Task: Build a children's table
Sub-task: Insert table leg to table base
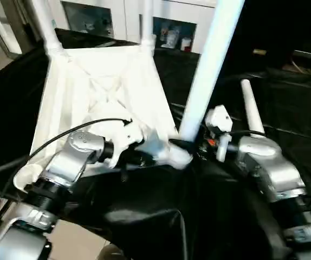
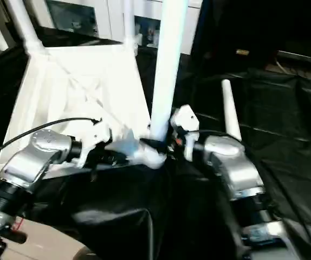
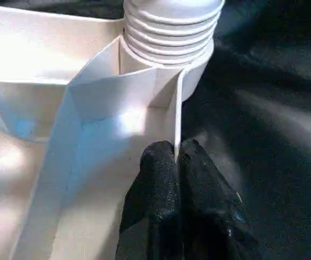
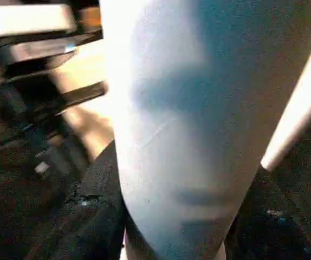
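The white tabletop (image 1: pixel 107 76) lies ribbed side up on the black-draped work table. Two legs (image 1: pixel 44 21) (image 1: pixel 147 21) stand upright in its far corner sockets. A third leg (image 1: pixel 209 59) rises from the near right corner socket (image 1: pixel 178 157), its ribbed end (image 3: pixel 172 27) seated there. My right gripper (image 1: pixel 190 143) is shut on this leg low down, with a finger (image 4: pixel 98 216) on either side. My left gripper (image 3: pixel 177 154) is shut on a thin wall (image 3: pixel 178 108) of the tabletop just beside that socket. The fourth leg (image 1: pixel 251 105) lies loose on the cloth to the right.
Black cloth (image 1: pixel 285 108) covers the work table and hangs in folds over its near edge (image 1: pixel 144 222). Bare floor (image 1: pixel 74 241) shows below at the left. White cabinets with glass doors (image 1: pixel 172 32) stand behind the table.
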Robot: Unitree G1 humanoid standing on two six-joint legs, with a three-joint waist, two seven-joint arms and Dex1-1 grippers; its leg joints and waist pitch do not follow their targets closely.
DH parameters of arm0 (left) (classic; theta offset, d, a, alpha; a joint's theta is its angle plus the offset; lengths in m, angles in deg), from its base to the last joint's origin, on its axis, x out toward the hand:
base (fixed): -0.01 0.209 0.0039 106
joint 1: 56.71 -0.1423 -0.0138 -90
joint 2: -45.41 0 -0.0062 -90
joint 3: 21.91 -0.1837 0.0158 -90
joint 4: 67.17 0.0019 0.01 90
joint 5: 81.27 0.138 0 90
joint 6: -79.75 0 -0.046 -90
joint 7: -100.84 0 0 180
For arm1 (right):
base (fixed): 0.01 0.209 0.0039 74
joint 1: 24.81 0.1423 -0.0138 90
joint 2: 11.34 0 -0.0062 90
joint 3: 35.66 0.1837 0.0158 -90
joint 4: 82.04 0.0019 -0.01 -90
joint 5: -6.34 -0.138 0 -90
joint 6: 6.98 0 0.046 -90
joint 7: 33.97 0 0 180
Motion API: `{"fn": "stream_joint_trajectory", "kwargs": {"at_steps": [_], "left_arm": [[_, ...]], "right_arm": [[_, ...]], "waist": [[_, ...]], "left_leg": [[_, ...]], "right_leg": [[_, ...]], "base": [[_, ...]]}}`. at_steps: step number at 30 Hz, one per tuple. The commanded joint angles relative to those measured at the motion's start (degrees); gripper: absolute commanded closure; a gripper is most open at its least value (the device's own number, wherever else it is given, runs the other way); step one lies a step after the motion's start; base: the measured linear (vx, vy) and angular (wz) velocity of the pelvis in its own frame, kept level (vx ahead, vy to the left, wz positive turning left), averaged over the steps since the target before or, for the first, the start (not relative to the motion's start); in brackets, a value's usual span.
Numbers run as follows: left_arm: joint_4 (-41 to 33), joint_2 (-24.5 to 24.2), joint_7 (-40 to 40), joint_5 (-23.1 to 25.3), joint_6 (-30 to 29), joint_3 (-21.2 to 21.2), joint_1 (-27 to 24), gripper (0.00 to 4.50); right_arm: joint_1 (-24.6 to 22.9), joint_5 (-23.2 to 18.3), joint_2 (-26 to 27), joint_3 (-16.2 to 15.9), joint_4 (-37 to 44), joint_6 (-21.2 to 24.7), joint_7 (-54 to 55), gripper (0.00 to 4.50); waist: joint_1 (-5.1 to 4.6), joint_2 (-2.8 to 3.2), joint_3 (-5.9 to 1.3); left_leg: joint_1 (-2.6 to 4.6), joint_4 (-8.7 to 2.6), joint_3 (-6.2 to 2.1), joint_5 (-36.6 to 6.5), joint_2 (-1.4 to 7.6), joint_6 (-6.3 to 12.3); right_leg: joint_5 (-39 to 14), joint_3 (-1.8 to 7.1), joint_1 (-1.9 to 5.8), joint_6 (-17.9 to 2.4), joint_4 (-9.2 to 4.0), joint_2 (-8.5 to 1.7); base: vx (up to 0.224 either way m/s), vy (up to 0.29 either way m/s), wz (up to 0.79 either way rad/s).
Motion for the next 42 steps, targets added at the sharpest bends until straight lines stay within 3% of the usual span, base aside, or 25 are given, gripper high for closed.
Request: {"fn": "stream_joint_trajectory", "kwargs": {"at_steps": [1,3,4,7,8,9,10,11,13,20,23,28,29,32,34,37,39,42], "left_arm": [[-6.46,5.26,-4.46,-2.77,-2.97,0.81,1.79,4.50],[-6.55,5.51,-4.92,-2.67,-3.27,0.86,1.82,4.50],[-6.38,8.07,-8.66,-1.93,-5.23,1.25,2.23,4.50],[-4.82,12.43,-14.20,-0.83,-7.11,1.56,3.23,4.50],[-3.61,14.95,-17.40,-0.01,-7.93,1.49,3.85,4.50],[-1.94,17.77,-20.95,1.00,-8.84,1.09,4.51,4.50],[-1.94,17.77,-20.95,1.00,-8.84,1.09,4.51,4.50],[-0.96,19.26,-22.96,2.02,-9.43,0.48,4.82,4.50],[-0.39,20.12,-24.42,2.92,-10.08,-0.06,4.92,4.50],[-1.08,19.71,-24.75,3.20,-11.18,0.26,4.86,4.50],[-0.49,19.56,-25.15,3.56,-11.10,0.65,5.28,4.50],[-0.47,19.21,-24.76,3.20,-10.83,0.65,5.68,4.50],[-0.47,19.21,-24.76,3.19,-10.83,0.65,5.68,4.50],[-0.58,18.89,-24.17,3.09,-10.41,0.57,5.74,4.50],[-0.64,18.64,-23.69,3.01,-10.04,0.53,5.77,4.50],[-1.11,18.05,-22.66,3.03,-9.59,0.31,5.63,4.50],[-1.41,17.46,-21.79,3.00,-9.07,0.03,5.58,4.50],[-2.21,15.84,-19.38,2.97,-7.10,-0.73,5.38,4.50]], "right_arm": [[-2.74,4.18,2.08,-0.69,-9.20,5.87,9.48,2.61],[-2.70,4.16,2.29,-0.48,-9.28,5.99,9.98,2.61],[-2.10,4.00,3.89,0.62,-10.58,5.99,13.08,2.61],[-0.69,3.51,6.35,1.76,-13.25,6.27,16.69,2.61],[0.24,3.70,7.70,2.01,-14.86,6.47,18.80,2.61],[1.47,3.93,9.31,1.91,-16.49,6.94,20.80,2.61],[1.47,3.93,9.31,1.91,-16.49,6.94,20.80,2.61],[2.38,4.20,10.53,1.87,-17.39,7.74,21.61,2.61],[3.08,4.51,11.50,1.66,-17.68,8.84,21.89,2.61],[3.29,5.08,11.91,1.22,-17.71,9.01,21.80,2.61],[4.22,5.50,12.57,1.83,-18.60,9.05,22.40,2.61],[4.86,4.77,13.02,3.13,-18.75,9.33,22.20,2.61],[4.86,4.77,13.01,3.14,-18.75,9.32,22.21,2.26],[4.98,4.50,12.94,3.59,-18.47,9.25,22.03,2.26],[5.15,4.49,12.77,3.82,-18.46,9.18,21.97,1.85],[5.50,4.24,12.39,4.24,-18.37,9.25,21.38,1.79],[5.72,4.12,12.27,4.75,-17.79,9.29,20.73,1.41],[5.64,3.33,11.32,4.78,-14.87,9.40,18.23,1.32]], "waist": [[-0.25,0.19,-2.03],[-0.44,0.09,-1.70],[-0.47,0.27,-1.88],[-0.65,0.37,-1.66],[-0.65,0.72,-1.88],[-0.93,0.53,-1.96],[-1.01,0.88,-2.05],[-0.87,0.93,-2.13],[-0.83,0.88,-2.11],[-0.57,0.93,-2.55],[-0.50,0.97,-2.66],[-0.51,0.99,-2.71],[-0.50,0.97,-2.68],[-0.45,1.04,-2.84],[-0.39,1.10,-2.91],[-0.29,0.98,-3.15],[-0.12,1.12,-3.21],[0.02,1.03,-3.41]], "left_leg": [[1.87,-4.87,-3.55,-34.42,4.02,-4.09],[1.72,-4.71,-3.71,-33.95,3.78,-2.85],[1.81,-4.61,-3.66,-33.50,3.73,-2.41],[2.40,-4.47,-3.70,-34.91,3.64,-2.55],[2.51,-4.48,-3.65,-35.22,3.65,-2.72],[1.93,-4.82,-3.86,-34.79,3.66,-2.74],[1.91,-5.07,-3.76,-35.13,3.77,-2.93],[2.44,-4.91,-3.56,-35.87,3.71,-3.09],[2.16,-4.99,-3.57,-35.59,3.67,-2.77],[2.40,-4.86,-3.21,-34.40,3.68,-2.47],[2.29,-4.85,-3.10,-33.28,3.76,-2.32],[2.33,-4.84,-3.08,-33.35,3.73,-2.36],[2.34,-4.86,-3.06,-33.29,3.76,-2.37],[2.25,-4.78,-2.87,-31.93,3.75,-2.17],[2.21,-4.79,-2.80,-31.29,3.79,-2.10],[2.21,-4.53,-2.62,-29.63,3.72,-1.71],[1.99,-4.55,-2.53,-27.83,3.77,-1.28],[1.72,-4.42,-2.46,-25.51,3.74,-0.48]], "right_leg": [[-38.28,2.27,0.36,-7.12,-5.51,-4.78],[-41.26,2.12,0.32,-5.62,-6.12,-4.97],[-42.17,2.15,0.29,-5.00,-6.32,-5.01],[-42.10,1.55,-0.10,-4.67,-6.94,-4.63],[-41.22,1.49,0.00,-4.79,-6.73,-4.51],[-38.74,1.13,0.69,-5.05,-6.58,-4.43],[-36.76,1.08,0.72,-5.19,-6.52,-4.27],[-35.59,1.11,0.32,-5.46,-6.68,-4.22],[-34.07,1.07,0.68,-5.71,-6.60,-4.30],[-31.06,1.22,0.71,-6.55,-6.59,-4.33],[-28.88,1.30,0.87,-7.67,-6.27,-4.30],[-28.69,1.26,0.97,-7.74,-6.23,-4.27],[-28.44,1.29,0.93,-7.80,-6.21,-4.25],[-26.11,1.40,1.08,-8.57,-5.98,-4.21],[-25.03,1.40,1.18,-9.03,-5.81,-4.17],[-24.05,1.51,1.33,-9.59,-5.76,-4.33],[-22.93,1.54,1.52,-9.77,-5.60,-4.35],[-21.51,1.52,1.86,-10.03,-5.31,-4.33]], "base": [[0.000,0.000,0.00],[0.000,0.000,0.00],[0.000,0.000,0.00],[0.000,0.000,0.00],[0.000,0.000,0.00],[0.000,0.000,0.00],[0.000,0.000,0.00],[0.000,0.000,0.00],[0.000,0.000,0.00],[0.000,0.000,0.00],[0.000,0.000,0.00],[0.000,0.000,0.00],[0.000,0.000,0.00],[0.000,0.000,0.00],[0.000,0.000,0.00],[0.000,0.000,0.00],[0.000,0.000,0.00],[0.000,0.000,0.00]]}}
